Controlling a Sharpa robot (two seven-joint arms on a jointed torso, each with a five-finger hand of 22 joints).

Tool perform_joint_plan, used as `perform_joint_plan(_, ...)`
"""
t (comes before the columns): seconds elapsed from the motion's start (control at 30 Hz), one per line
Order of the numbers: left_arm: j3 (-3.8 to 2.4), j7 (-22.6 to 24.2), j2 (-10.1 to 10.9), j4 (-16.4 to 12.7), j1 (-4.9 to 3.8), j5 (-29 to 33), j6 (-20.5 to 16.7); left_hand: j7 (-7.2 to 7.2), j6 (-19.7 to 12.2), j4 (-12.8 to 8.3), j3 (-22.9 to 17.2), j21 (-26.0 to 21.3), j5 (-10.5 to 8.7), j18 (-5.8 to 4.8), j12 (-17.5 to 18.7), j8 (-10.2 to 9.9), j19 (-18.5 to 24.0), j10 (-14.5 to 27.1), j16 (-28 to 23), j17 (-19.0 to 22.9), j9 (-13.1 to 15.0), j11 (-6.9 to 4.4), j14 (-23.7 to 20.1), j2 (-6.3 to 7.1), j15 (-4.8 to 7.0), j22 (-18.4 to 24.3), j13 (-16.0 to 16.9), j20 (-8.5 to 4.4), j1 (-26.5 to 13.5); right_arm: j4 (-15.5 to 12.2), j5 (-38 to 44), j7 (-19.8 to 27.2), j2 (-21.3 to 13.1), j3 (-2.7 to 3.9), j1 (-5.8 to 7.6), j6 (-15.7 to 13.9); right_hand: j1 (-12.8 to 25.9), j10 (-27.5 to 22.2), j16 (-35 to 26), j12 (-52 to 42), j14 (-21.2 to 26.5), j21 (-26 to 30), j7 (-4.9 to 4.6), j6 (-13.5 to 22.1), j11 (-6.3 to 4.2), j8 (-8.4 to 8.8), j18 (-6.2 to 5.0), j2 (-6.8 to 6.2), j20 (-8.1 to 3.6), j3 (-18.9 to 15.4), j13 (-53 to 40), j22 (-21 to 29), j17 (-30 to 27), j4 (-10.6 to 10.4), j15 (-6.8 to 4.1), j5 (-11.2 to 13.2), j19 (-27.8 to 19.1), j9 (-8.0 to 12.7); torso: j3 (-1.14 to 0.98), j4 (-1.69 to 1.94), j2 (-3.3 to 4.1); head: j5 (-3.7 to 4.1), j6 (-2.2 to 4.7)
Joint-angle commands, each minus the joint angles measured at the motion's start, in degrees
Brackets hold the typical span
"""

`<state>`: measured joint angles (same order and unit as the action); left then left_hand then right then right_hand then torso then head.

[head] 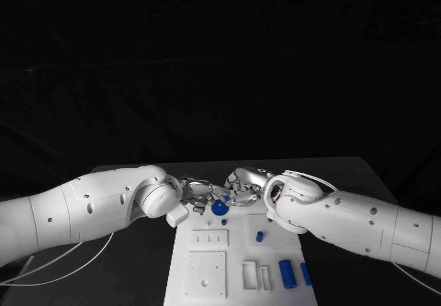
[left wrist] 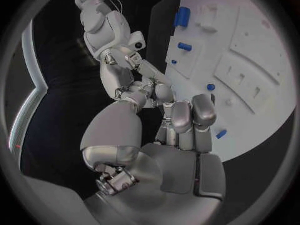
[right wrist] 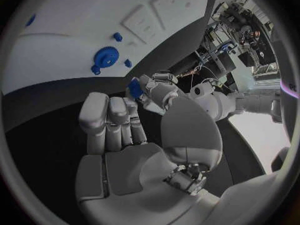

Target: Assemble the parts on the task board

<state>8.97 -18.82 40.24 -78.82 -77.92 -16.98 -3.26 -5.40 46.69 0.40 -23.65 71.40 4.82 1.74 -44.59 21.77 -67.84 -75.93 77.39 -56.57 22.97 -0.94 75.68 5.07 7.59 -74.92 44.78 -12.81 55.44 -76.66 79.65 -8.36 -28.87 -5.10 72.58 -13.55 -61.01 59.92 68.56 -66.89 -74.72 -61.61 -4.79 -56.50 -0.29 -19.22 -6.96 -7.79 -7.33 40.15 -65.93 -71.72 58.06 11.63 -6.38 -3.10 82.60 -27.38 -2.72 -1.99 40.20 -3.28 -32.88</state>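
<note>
Desk (head: 368,172), black, carries one white task board (head: 207,280) at the lower centre of the head view, its lower end cut off by the frame. Two white arms enter from the left and right edges and meet over the board's upper end.

The left robot hand (head: 195,196) has its fingers curled in. The right robot hand (head: 245,187) has its fingers side by side. Whether it grips anything I cannot tell, since the two hands crowd together.

Several blue parts lie on the board, among them:
- One gear (head: 220,207) lies flat at the upper end, just below the hands.
- Two long cylinders (head: 287,274) lie side by side at lower right, long axes running up and down the frame.
- One short cylinder (head: 259,236) sits mid-board, pointing much the same way.
- One tiny peg (head: 224,222) sits just below the gear.
</note>
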Motion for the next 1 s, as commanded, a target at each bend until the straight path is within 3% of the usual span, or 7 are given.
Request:
perform_joint_plan(0.03, -0.06, -0.3, -0.23, -0.09, -0.09, -0.88, -0.05, -0.03, 0.56, -0.43, -0.07, 0.15, -0.06, 12.62, 0.19, 0.28, 0.49, 0.28, 0.32, 0.08, 0.11, -0.31, -0.35, -0.69, -0.01, -0.98, 0.09, -0.18, 0.23, -0.12, 0.51, 0.26, 0.33, -0.03, -0.06, 1.12, 0.58, 0.12, -0.33, -0.1, 0.04, -0.13, -0.89, -1.21, -0.4, -0.3, -8.04, 0.1, -0.48, -0.06, -0.07, 0.03, 0.08, -0.12, -0.52, 0.29, 0.03, -0.01, -0.03, 0.01, 0.0, 0.07, -0.06)
perform_joint_plan(0.2, -0.08, -0.65, -0.57, 0.2, -0.17, -1.54, -0.19, 0.11, 1.2, -1.66, -0.37, 0.51, 0.18, 12.69, 0.21, 0.52, 0.79, 0.27, 0.36, 0.2, 0.3, -0.45, -0.42, -2.83, 0.14, -0.89, 0.16, -0.27, 1.31, -0.12, 0.51, 0.22, 0.81, -0.36, -0.15, 1.2, 0.61, 0.12, -0.34, -0.1, 0.04, -0.12, -0.88, -1.23, -0.41, -0.31, -8.04, 0.12, -0.49, -0.05, -0.08, 0.04, 0.09, -0.13, -0.53, 0.29, 0.03, -0.03, -0.06, 0.03, 0.02, 0.04, -0.07)
perform_joint_plan(0.47, -0.09, -1.73, -0.9, 0.28, -0.47, -2.64, 0.24, 0.59, 3.6, -2.86, 0.1, 0.95, 0.26, 12.6, 0.37, 1.48, 1.27, 0.17, 0.43, 0.38, 0.79, -0.88, -0.53, -3.69, 0.53, -0.7, 0.15, -0.35, 1.17, 0.34, 0.6, -0.08, 1.18, -0.55, -0.34, 0.84, 0.57, 0.13, -0.36, -0.11, 0.04, -0.1, -0.87, -1.25, -0.42, -0.33, -8.04, 0.12, -0.5, -0.02, -0.09, 0.05, 0.09, -0.09, -0.54, 0.29, 0.01, -0.05, -0.08, -0.11, 0.05, 0.1, -0.09)
perform_joint_plan(0.77, -0.09, -1.6, -1.02, 0.56, -0.6, -4.02, -1.33, 1.03, 5.24, -7.7, -0.72, 1.57, 2.61, 12.31, 0.64, 1.87, 1.84, 0.07, 0.52, 0.64, 1.14, -1.3, -0.68, -7.61, 0.91, -0.41, 0.13, -0.55, 2.78, 0.4, 0.6, -0.1, 1.31, -0.68, -0.43, 1.21, 0.55, 0.13, -0.38, -0.11, 0.04, -0.08, -0.85, -1.27, -0.44, -0.34, -8.04, 0.13, -0.52, 0.02, -0.1, 0.06, 0.1, -0.07, -0.55, 0.29, 0.0, -0.07, -0.06, 0.1, 0.01, 0.27, -0.19)
perform_joint_plan(0.97, -0.08, -1.59, -1.21, 0.87, -0.71, -4.09, -1.1, 0.95, 5.45, -10.43, -1.24, 1.76, 4.61, 11.98, 0.88, 1.67, 2.15, 0.03, 0.41, 0.93, 1.24, -1.2, -0.76, -8.68, 0.85, -0.05, 0.06, -0.55, 2.34, 0.55, 0.6, -0.17, 1.42, -0.84, -0.56, 1.31, 0.45, 0.14, -0.41, -0.12, 0.03, -0.07, -0.84, -1.28, -0.46, -0.35, -8.04, 0.13, -0.55, 0.09, -0.12, 0.07, 0.11, 0.03, -0.57, 0.29, -0.01, -0.09, -0.07, 0.05, 0.05, 0.2, -0.16)
perform_joint_plan(1.0, -0.08, -1.59, -1.24, 0.87, -0.71, -4.09, -1.09, 0.93, 5.57, -11.43, -1.63, 1.83, 5.93, 11.87, 0.94, 1.65, 2.22, -0.04, 0.4, 1.01, 1.3, -1.2, -0.76, -9.18, 0.81, 0.08, 0.03, -0.55, 2.28, 0.58, 0.6, -0.19, 1.41, -0.86, -0.57, 1.34, 0.44, 0.14, -0.41, -0.12, 0.03, -0.06, -0.84, -1.28, -0.46, -0.34, -8.04, 0.13, -0.55, 0.09, -0.12, 0.07, 0.11, 0.04, -0.57, 0.29, -0.01, -0.09, -0.07, 0.01, 0.04, 0.21, -0.18)
